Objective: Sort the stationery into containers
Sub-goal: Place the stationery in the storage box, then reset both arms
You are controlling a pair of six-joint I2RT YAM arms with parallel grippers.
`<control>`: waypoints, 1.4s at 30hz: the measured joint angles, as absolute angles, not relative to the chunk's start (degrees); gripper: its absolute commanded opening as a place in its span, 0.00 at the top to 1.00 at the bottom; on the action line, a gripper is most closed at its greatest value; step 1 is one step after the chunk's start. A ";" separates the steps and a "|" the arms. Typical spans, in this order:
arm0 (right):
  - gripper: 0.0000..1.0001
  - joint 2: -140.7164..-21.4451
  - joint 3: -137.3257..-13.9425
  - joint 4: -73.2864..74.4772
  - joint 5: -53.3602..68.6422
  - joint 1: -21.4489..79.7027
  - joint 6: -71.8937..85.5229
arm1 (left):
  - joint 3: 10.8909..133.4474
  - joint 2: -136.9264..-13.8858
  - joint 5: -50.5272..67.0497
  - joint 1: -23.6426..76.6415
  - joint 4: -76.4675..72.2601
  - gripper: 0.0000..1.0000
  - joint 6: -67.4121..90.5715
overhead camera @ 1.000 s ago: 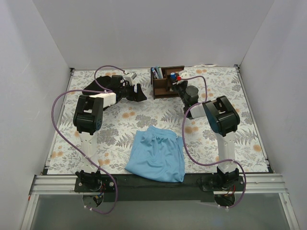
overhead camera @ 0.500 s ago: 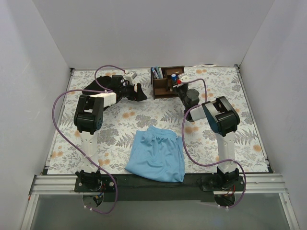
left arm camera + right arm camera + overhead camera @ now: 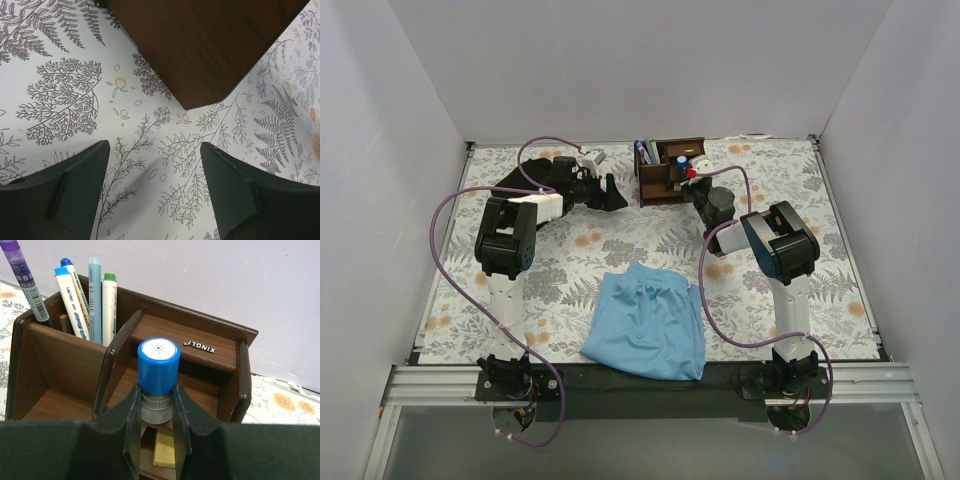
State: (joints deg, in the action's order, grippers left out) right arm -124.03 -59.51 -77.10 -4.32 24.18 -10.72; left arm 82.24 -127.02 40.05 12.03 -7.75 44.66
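Blue-capped cylinder (image 3: 158, 367) is clamped between the 2 fingers (image 3: 131, 430) of the right gripper (image 3: 157, 412), above a tan eraser block (image 3: 164, 450) inside the wooden desk organizer (image 3: 65, 360). Left gripper (image 3: 155, 150) gapes wide, holding nothing, with the organizer's corner just ahead.

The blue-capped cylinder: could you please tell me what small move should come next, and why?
Probably ease it straight down: the right gripper clasps the blue-capped cylinder over the middle slot of the organizer, its base above the tan block there.
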 measured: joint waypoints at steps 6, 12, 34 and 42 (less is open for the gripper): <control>0.68 -124.16 -60.40 -76.25 -4.32 24.18 -10.92 | 82.26 -127.09 40.10 12.03 -7.88 0.26 44.64; 0.48 -124.57 -61.76 -75.16 -4.32 24.16 -11.66 | 82.32 -127.11 40.16 12.03 -7.88 0.26 44.64; 0.37 -122.37 -57.32 -74.63 -3.88 24.12 -11.40 | 82.56 -127.24 40.27 12.03 -7.79 0.26 44.66; 0.02 -112.29 -48.14 -74.04 -2.28 24.12 -12.29 | 80.66 -125.91 39.64 12.05 -8.29 0.23 44.31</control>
State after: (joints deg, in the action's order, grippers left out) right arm -112.29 -48.14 -74.04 -2.28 24.12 -12.29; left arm 80.66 -125.91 39.64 12.05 -8.29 44.31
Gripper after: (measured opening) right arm 0.762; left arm 0.753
